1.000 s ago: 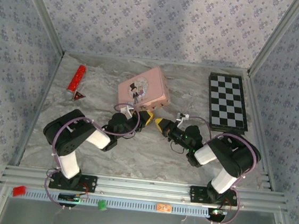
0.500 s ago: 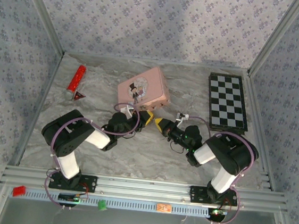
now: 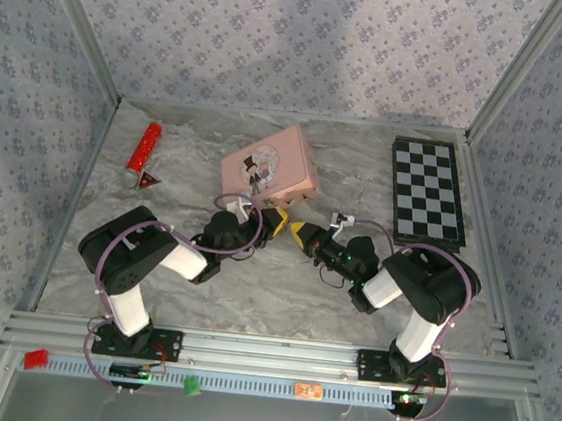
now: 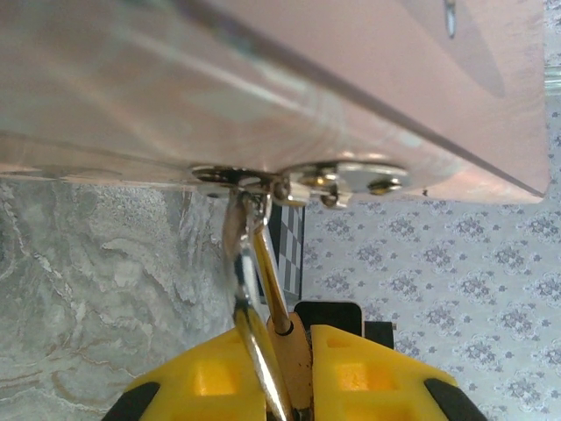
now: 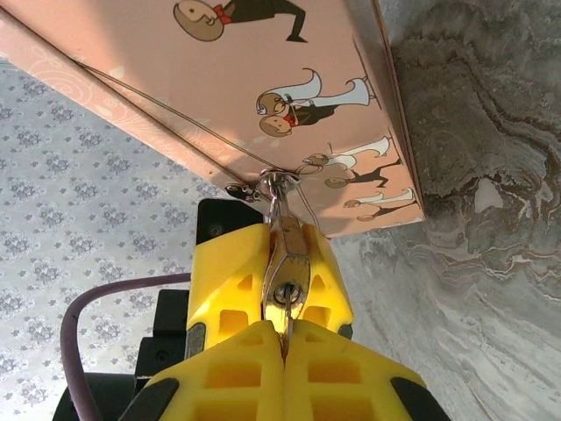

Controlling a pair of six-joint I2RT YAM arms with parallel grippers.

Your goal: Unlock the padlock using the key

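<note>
Top external: the light is even, diffuse and moderately bright, from overhead. A broad soft shadow is cast across the back wall (image 3: 280, 29). Faint, soft-edged shadows are seen under both arms on the worktop (image 3: 282, 296). Focus is held throughout. The frame rails are splayed outward by wide-angle perspective.

Left wrist: the pink tin (image 4: 263, 79), very close, is rendered blurred and streaked with pale reflections. Hard glints are recorded on its metal hasp (image 4: 351, 180). The yellow fingers (image 4: 206, 381) of the left end effector (image 4: 280, 386) are soft at the bottom edge.

Right wrist: the tin's printed face and the marble veining are resolved crisply. A dark shadow band is thrown beside the tin's edge. Small glints are noted on the padlock (image 5: 289, 263).
</note>
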